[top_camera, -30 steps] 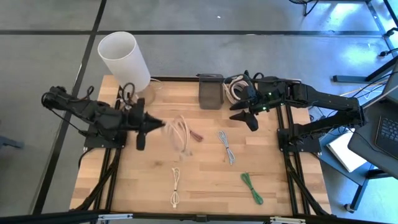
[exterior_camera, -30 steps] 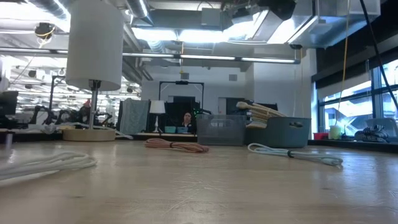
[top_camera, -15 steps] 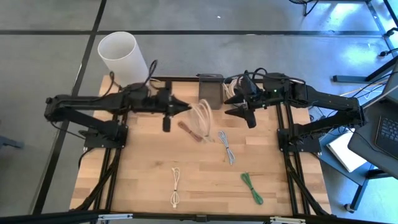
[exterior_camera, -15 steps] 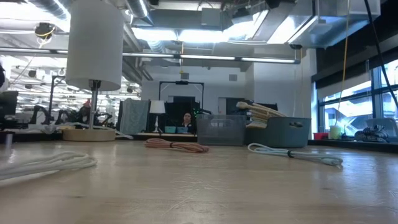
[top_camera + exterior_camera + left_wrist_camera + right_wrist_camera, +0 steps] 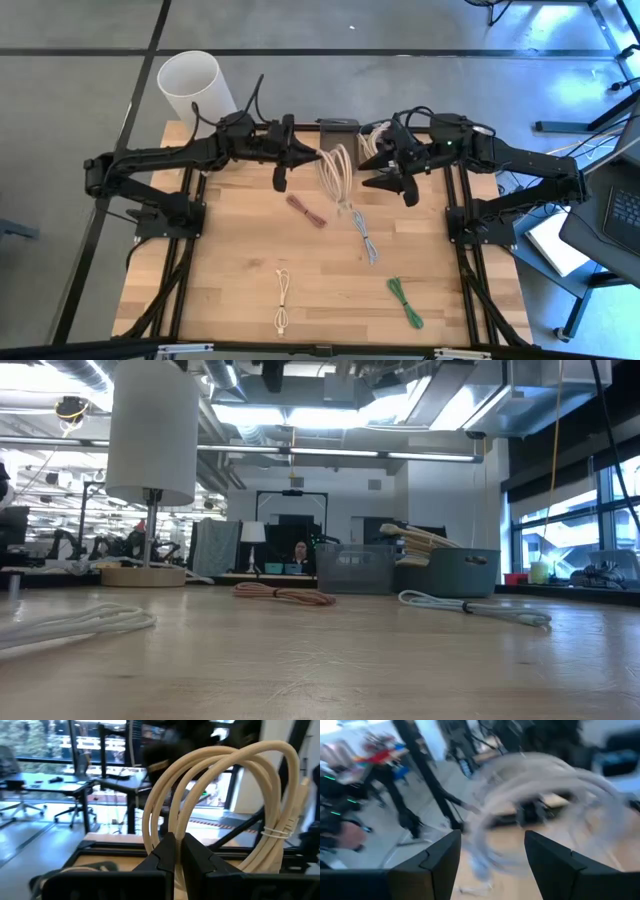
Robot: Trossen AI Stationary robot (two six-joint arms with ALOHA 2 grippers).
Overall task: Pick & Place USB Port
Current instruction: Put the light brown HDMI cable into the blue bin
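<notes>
Above the table's [image 5: 230, 300] far end, the left gripper [image 5: 312, 157] clamps a beige cable coil [image 5: 337, 170], dangling near the grey bin [image 5: 339, 148]. The right gripper [image 5: 372, 175] faces it, jaws spread and empty. Only the left wrist view shows the coil's tie [image 5: 274, 833]; the low view shows neither gripper.

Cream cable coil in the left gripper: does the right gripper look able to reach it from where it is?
Probably yes. The cream cable coil hangs from the shut left gripper, and the open right gripper faces it with nothing between them.
</notes>
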